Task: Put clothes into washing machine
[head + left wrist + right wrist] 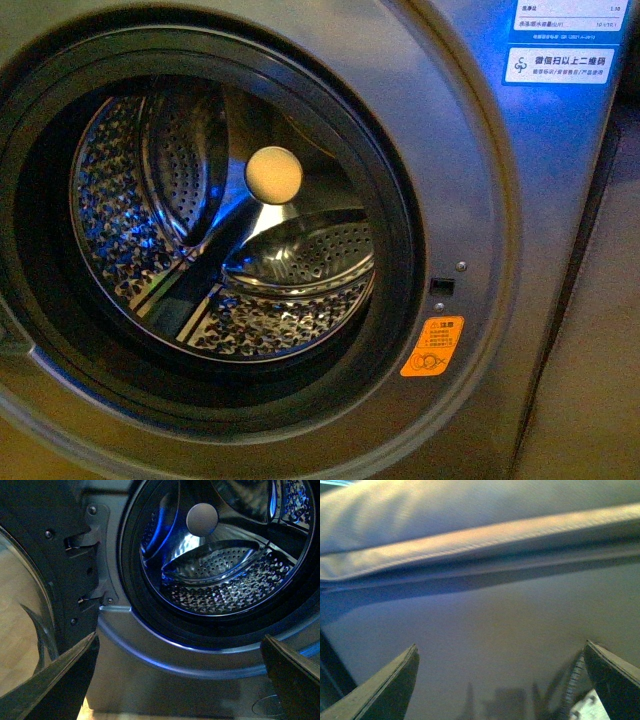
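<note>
The washing machine (480, 200) fills the front view, grey and metallic, with its porthole open. Its perforated steel drum (250, 270) looks empty and is lit blue inside. No clothes show in any view. Neither arm appears in the front view. In the left wrist view my left gripper (180, 636) is open, its fingers spread wide just below the porthole rim of the washing machine (150, 680), with nothing between them. My right gripper (501, 645) is also open and empty, close in front of a smooth grey surface (485, 610).
The open door (30, 580) hangs to one side on its hinge (95, 545) in the left wrist view. An orange warning sticker (432, 346) sits beside the porthole. A pale round disc (274, 174) marks the drum's back wall. A ridged seam (485, 535) crosses the right wrist view.
</note>
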You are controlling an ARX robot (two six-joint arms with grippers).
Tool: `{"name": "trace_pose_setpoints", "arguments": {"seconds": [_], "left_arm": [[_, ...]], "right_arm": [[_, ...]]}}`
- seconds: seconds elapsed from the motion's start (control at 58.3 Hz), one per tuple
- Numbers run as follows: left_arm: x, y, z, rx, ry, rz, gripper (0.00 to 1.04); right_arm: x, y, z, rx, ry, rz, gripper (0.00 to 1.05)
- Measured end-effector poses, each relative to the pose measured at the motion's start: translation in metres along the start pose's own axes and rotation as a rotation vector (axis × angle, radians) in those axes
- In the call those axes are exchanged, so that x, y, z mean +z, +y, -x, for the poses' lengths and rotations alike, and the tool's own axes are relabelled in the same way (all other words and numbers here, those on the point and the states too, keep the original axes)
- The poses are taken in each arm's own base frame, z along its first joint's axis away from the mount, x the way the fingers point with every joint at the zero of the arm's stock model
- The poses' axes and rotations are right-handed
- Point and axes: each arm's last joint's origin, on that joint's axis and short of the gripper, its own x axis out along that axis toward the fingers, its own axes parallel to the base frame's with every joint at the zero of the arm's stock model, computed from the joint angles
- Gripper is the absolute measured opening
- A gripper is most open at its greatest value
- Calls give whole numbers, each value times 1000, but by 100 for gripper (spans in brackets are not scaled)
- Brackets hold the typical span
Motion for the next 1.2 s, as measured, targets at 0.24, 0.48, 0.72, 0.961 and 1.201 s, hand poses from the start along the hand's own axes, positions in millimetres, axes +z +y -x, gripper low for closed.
{"name": "trace_pose_setpoints", "arguments": {"seconds": [0.24, 0.48, 0.72, 0.961, 1.201], "left_arm": [[0, 0, 0, 0, 0, 0, 98], [0, 0, 0, 0, 0, 0, 98], [0, 0, 0, 0, 0, 0, 98], [0, 0, 0, 0, 0, 0, 98], [0, 0, 0, 0, 0, 0, 98]], "right_arm": [[-20, -87, -20, -204, 328, -97, 97], [-81, -159, -16, -375, 572, -137, 97], [-202, -189, -21, -414, 829, -253, 97], [-275, -195, -35, -384, 908, -293, 97], [-353, -191, -38, -379, 1023, -339, 97]]}}
